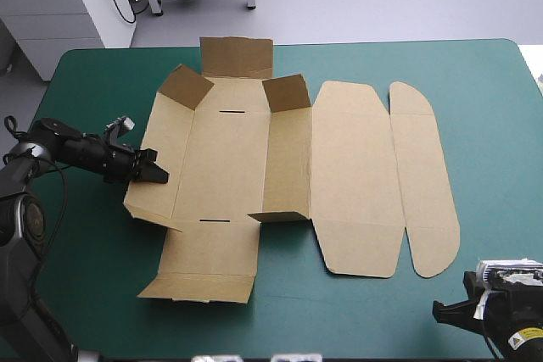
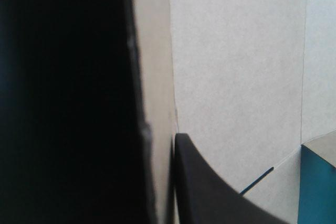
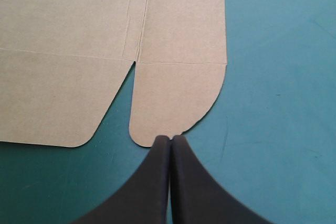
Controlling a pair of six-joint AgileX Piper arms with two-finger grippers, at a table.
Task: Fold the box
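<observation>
wall-raising step, it seemed: left fingers pinched the box by its left wall; right fingers sat clenched, empty, at the surface's near-right corner. next: stand that wall upright.

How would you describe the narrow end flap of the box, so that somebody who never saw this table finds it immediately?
On the teal-green table lies the brown box. Go to the sheet's right end, past the wide lid panel: the last narrow strip is the flap. Only it has both ends rounded, and the shut right pincer points at its near end.
</observation>
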